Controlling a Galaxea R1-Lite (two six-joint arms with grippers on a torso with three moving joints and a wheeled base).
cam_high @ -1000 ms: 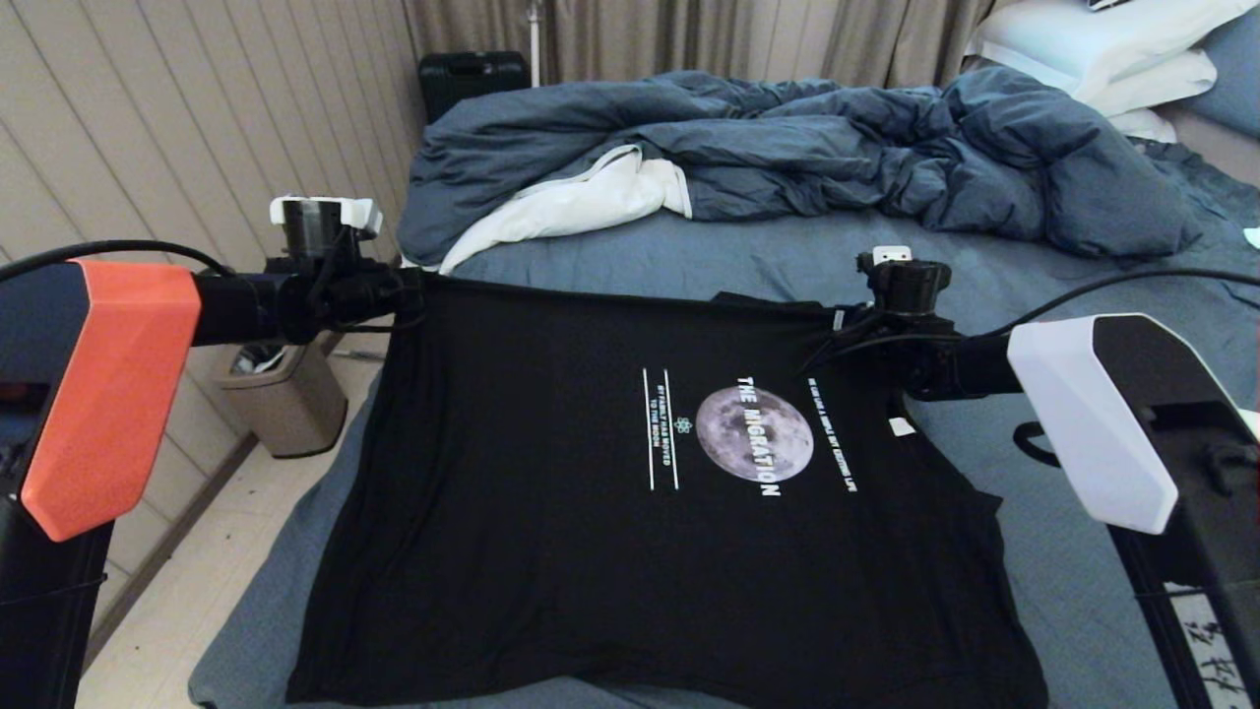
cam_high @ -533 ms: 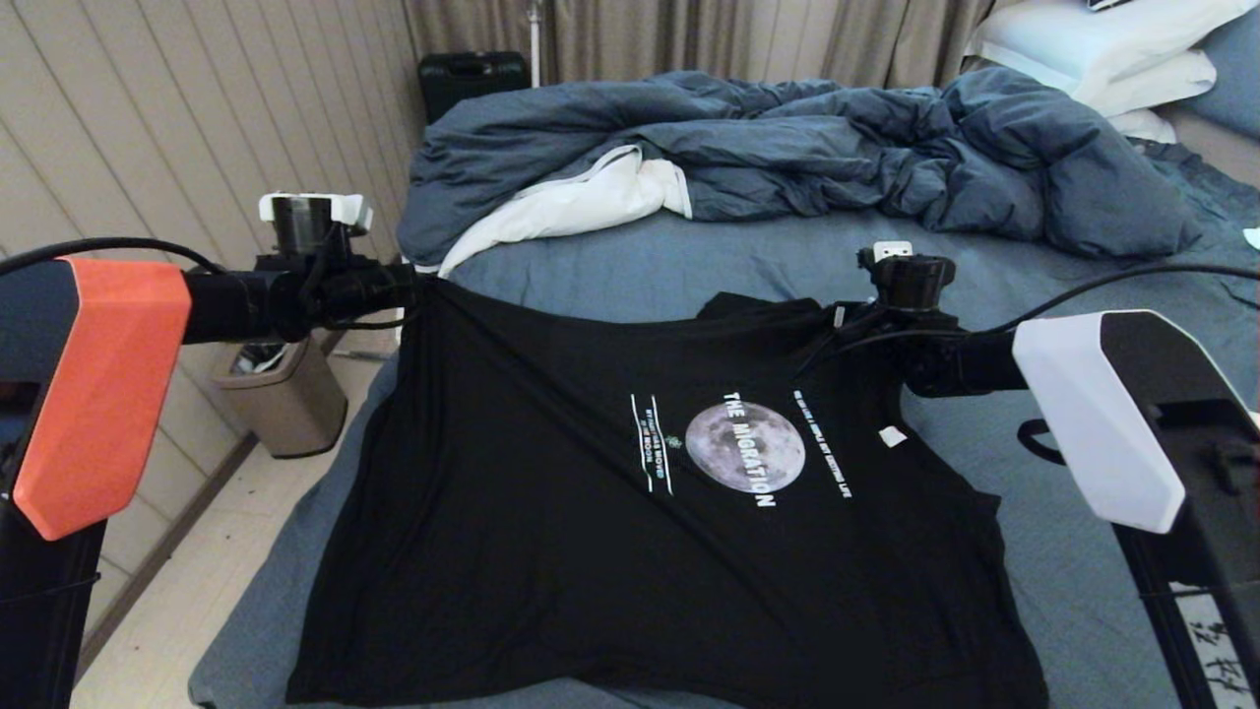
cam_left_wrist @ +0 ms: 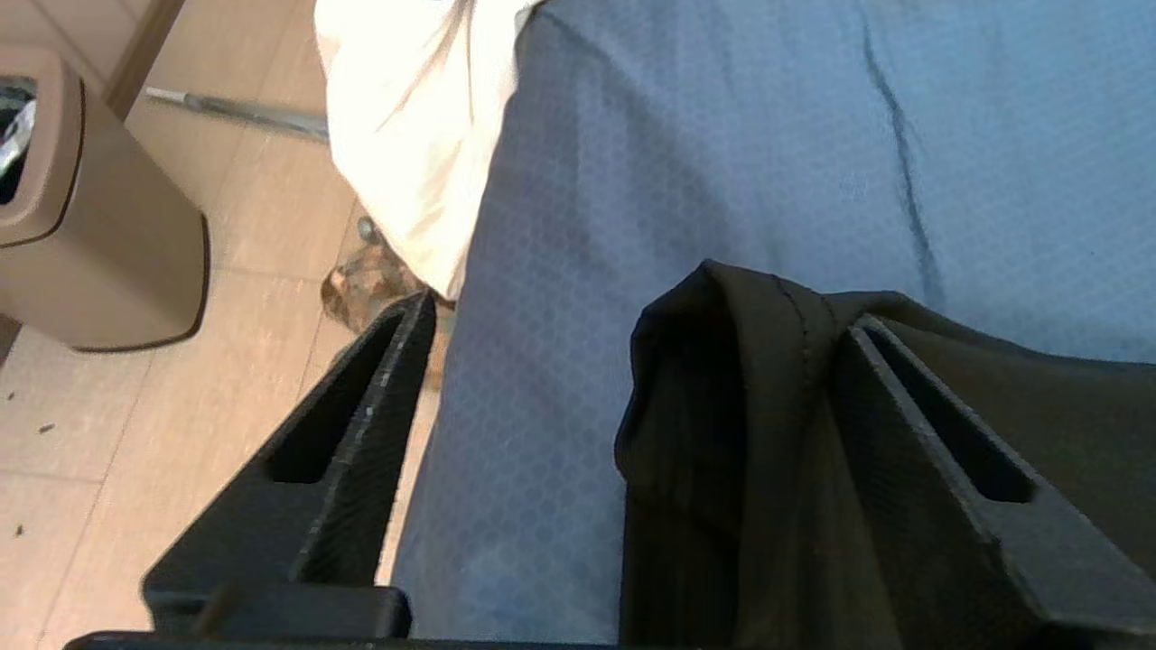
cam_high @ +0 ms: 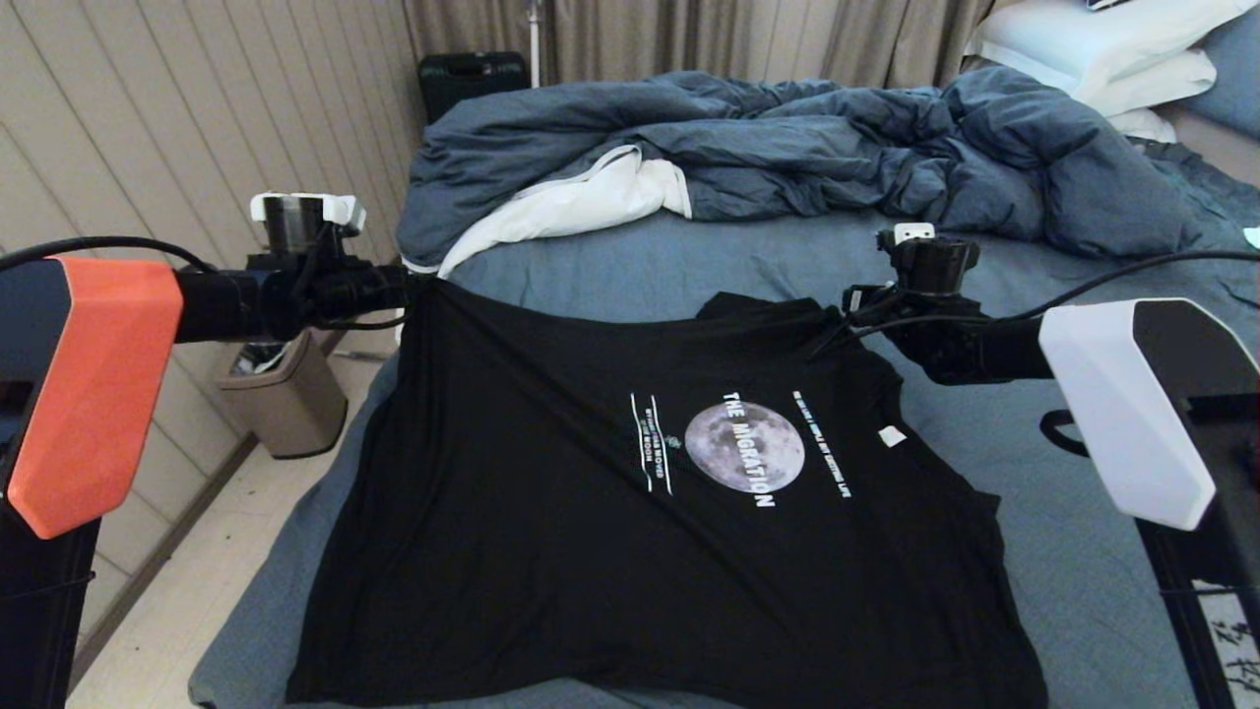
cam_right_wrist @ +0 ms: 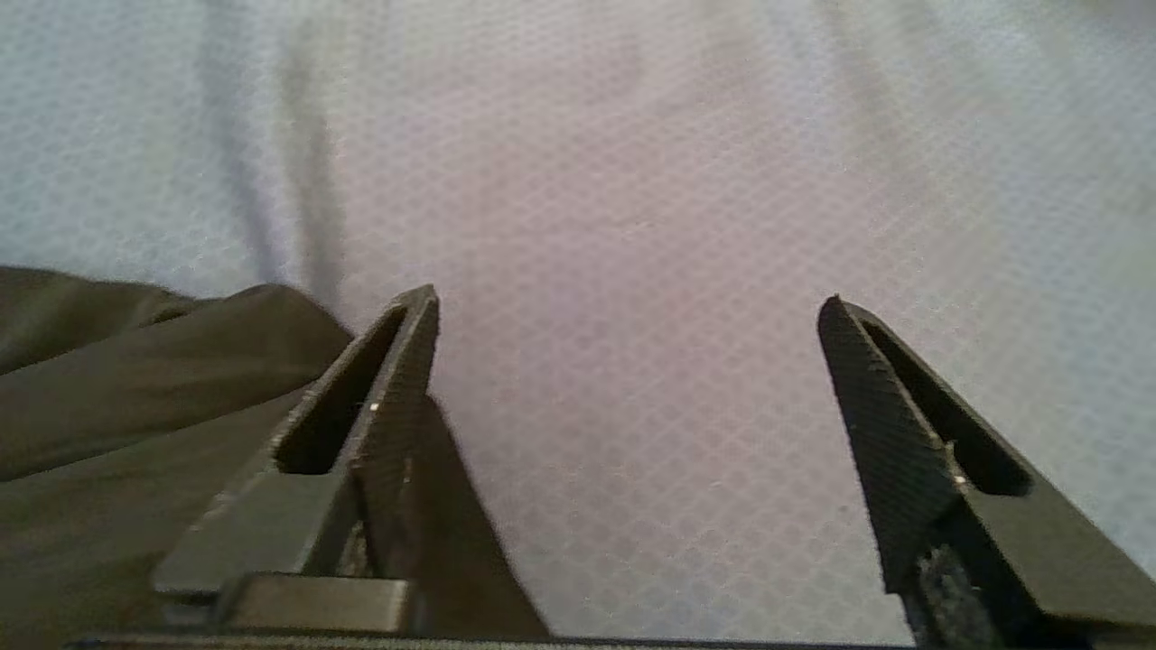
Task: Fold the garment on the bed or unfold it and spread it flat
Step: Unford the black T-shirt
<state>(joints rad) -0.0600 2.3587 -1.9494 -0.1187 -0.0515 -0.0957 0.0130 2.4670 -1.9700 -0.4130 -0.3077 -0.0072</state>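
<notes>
A: Both arms are out over the bed (cam_high: 630, 261), and the black garment (cam_high: 551, 512) lies across the slate-blue sheet, print side up, grey moon and white lettering showing.

B: Left tool (cam_left_wrist: 632, 316) first. Its fingers (cam_left_wrist: 361, 424) stand wide apart. The far left corner of the shirt is bunched up between them, draped against one finger, but nothing is clamping it.

A: In the head view that tool (cam_high: 409, 286) sits right at the shirt's far left corner, near the bed's edge, with the tan bin (cam_high: 281, 389) on the floor beside it.

B: Right tool (cam_right_wrist: 628, 302), same story: spread wide, mostly blue sheet between the fingers, with a wedge of black cloth along the left one. More black cloth lies beside one finger (cam_right_wrist: 388, 388), outside the gap.

A: From the head camera the right tool (cam_high: 856, 305) is at the far right edge of the shirt. The far hem sags between the two tools, and a small white tag (cam_high: 892, 435) shows near the right side.

B: Beyond it all, the rumpled dark-blue duvet (cam_high: 787, 158) is piled up, with white pillows (cam_high: 1102, 44) in the far corner.
</notes>
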